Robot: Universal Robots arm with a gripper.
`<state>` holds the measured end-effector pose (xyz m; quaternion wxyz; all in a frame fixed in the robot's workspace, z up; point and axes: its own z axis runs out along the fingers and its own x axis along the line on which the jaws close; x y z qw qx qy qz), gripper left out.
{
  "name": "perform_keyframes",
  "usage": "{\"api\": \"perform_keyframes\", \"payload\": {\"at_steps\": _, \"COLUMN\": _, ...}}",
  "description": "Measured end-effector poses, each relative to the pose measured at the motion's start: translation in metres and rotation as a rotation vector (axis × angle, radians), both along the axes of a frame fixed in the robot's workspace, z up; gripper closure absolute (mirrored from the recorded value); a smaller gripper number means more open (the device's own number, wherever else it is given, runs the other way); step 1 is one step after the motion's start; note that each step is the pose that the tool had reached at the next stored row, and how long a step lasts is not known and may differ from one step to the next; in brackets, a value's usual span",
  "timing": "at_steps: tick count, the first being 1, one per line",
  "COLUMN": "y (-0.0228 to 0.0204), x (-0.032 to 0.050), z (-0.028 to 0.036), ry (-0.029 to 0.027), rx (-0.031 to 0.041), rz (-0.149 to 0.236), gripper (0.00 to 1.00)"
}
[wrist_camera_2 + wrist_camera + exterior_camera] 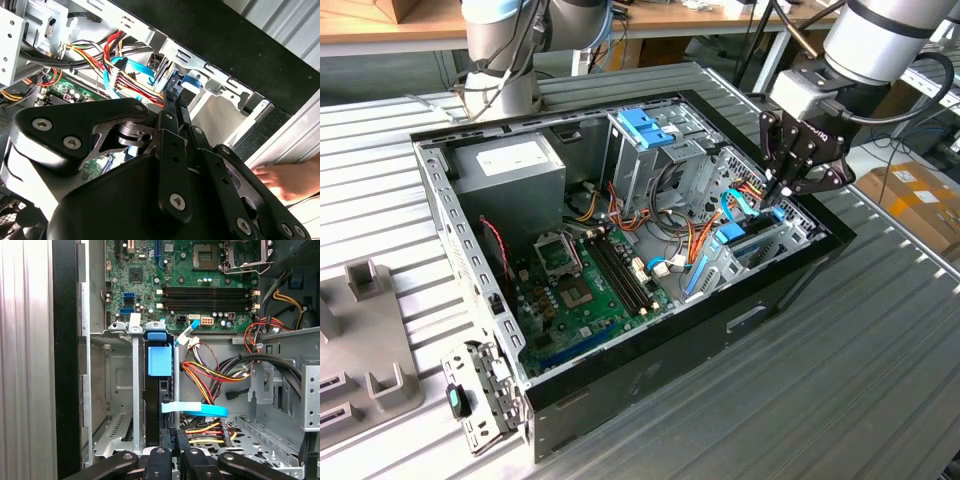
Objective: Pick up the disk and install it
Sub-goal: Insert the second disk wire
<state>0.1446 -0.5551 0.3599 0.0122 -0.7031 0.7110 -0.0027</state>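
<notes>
The disk (152, 405) stands on edge in a slot of the metal drive cage (117, 390) at the case's corner on the exterior view's right. Its light-blue carrier (160, 360) frames it, and the same blue carrier (732, 236) shows in the exterior view. My gripper (778, 196) hangs straight over that slot. In both wrist views its black fingers (172, 117) lie close together, with their tips at the carrier's blue end (186, 82). I see a black cable connector between the fingers (169, 440).
The open computer case (650, 385) lies on a slatted metal table. Inside are the green motherboard (580, 290), a grey power-supply box (510, 165), an upright cage with a blue bracket (645, 125) and bundles of cables (210, 375). A person's hand (285, 182) rests outside the case wall.
</notes>
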Motion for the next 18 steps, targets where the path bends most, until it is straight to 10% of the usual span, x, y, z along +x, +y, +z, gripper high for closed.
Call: {"api": "perform_keyframes", "payload": {"at_steps": 18, "y": 0.0000, "x": -0.0069, "z": -0.0004, "ry": 0.0000, "rx": -0.0001, "rz": 0.000, "gripper": 0.84}}
